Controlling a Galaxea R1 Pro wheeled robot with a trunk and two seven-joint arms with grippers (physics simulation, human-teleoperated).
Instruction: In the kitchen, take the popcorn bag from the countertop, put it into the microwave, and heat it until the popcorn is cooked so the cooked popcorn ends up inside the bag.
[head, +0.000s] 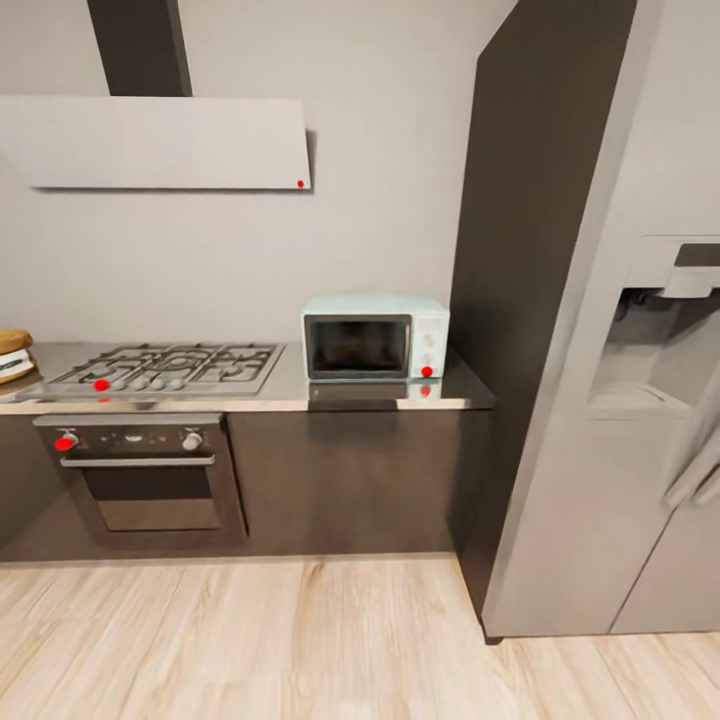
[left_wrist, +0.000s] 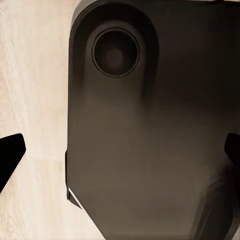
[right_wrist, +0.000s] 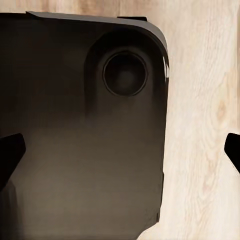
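While the microwave (head: 375, 338) sits shut on the bench (head: 380, 394) beside the hob (head: 170, 366), both pincers (left_wrist: 120, 155) (right_wrist: 120, 152) gape wide, holding nothing.

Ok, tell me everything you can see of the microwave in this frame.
The microwave is a small pale blue-white box with a dark glass door in a grey frame, shut. A narrow panel on its right side carries round knobs, the lowest marked red. It stands upright near the right end of the grey glossy countertop, back to the wall, right of the gas hob and beside a tall dark cabinet panel. Its front reflects faintly in the worktop.
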